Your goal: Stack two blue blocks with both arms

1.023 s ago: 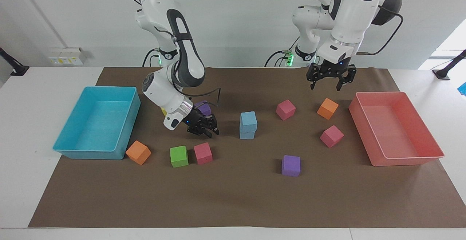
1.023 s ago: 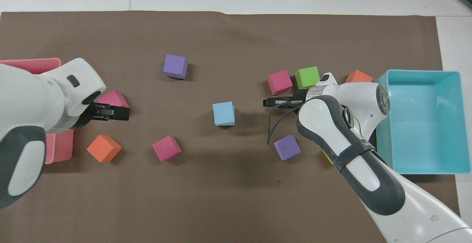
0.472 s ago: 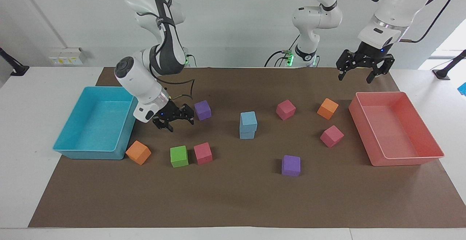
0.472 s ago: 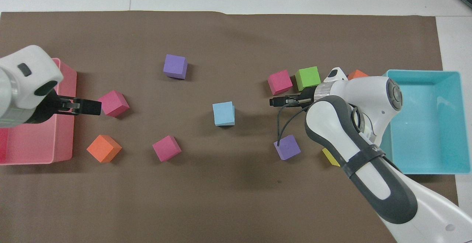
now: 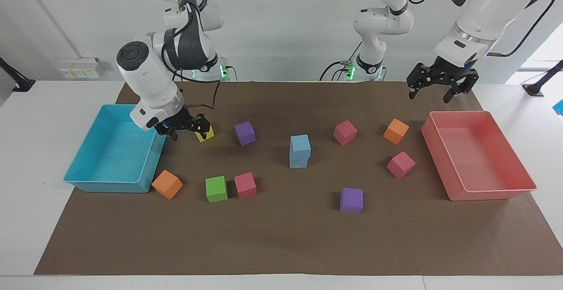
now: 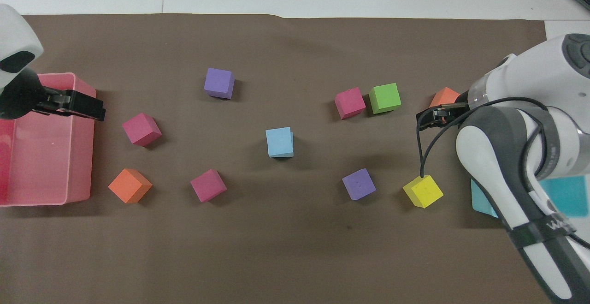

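Observation:
Two sky-blue blocks stand stacked mid-mat, the upper blue block (image 5: 301,145) (image 6: 279,141) sitting slightly askew on the lower blue block (image 5: 298,163). Nothing touches the stack. My right gripper (image 5: 187,130) (image 6: 426,118) hangs open and empty well above the mat, between the turquoise tray and a yellow cube (image 5: 205,134). High up by the side of the red tray closest to the stack, my left gripper (image 5: 437,88) (image 6: 94,109) is open and empty as well.
The turquoise tray (image 5: 83,180) lies at the right arm's end, the red tray (image 5: 492,193) at the left arm's end. Purple (image 5: 244,132) (image 5: 351,200), pink (image 5: 345,132) (image 5: 400,164) (image 5: 245,185), orange (image 5: 396,131) (image 5: 167,184) and green (image 5: 216,189) cubes are scattered around the stack.
Both grippers drew away from the middle. The right one swung from beside the stack toward the turquoise tray, uncovering the yellow cube. The left one rose and moved to the red tray. The stack stayed put.

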Robot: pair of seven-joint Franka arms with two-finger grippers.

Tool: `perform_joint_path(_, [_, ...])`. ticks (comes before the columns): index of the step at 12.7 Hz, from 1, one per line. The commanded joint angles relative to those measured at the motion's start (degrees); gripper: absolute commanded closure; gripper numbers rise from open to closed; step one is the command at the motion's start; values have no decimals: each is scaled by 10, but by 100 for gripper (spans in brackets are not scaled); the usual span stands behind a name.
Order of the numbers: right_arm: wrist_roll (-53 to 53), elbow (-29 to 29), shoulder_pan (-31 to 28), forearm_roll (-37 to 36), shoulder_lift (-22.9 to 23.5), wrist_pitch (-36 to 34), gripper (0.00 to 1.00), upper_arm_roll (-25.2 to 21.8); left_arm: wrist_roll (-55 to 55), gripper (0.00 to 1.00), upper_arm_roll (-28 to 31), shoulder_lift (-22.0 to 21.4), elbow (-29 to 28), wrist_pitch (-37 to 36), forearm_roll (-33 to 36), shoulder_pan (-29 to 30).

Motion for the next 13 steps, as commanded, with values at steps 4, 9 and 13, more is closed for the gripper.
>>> perform_joint_path(4, [0,8,-83,-17,-70,-40,0,5,6,0,-4,-12,4,-36,5,-4])
perform_joint_path(9, [-6,93,-76,-62,-81,-138,0,11,7,0,-4,-45,-33,-33,32,-5])
perform_joint_path(13, [-4,98,-59,-63,-108,-164,0,15,7,0,-6,-46,-34,-33,27,-3])
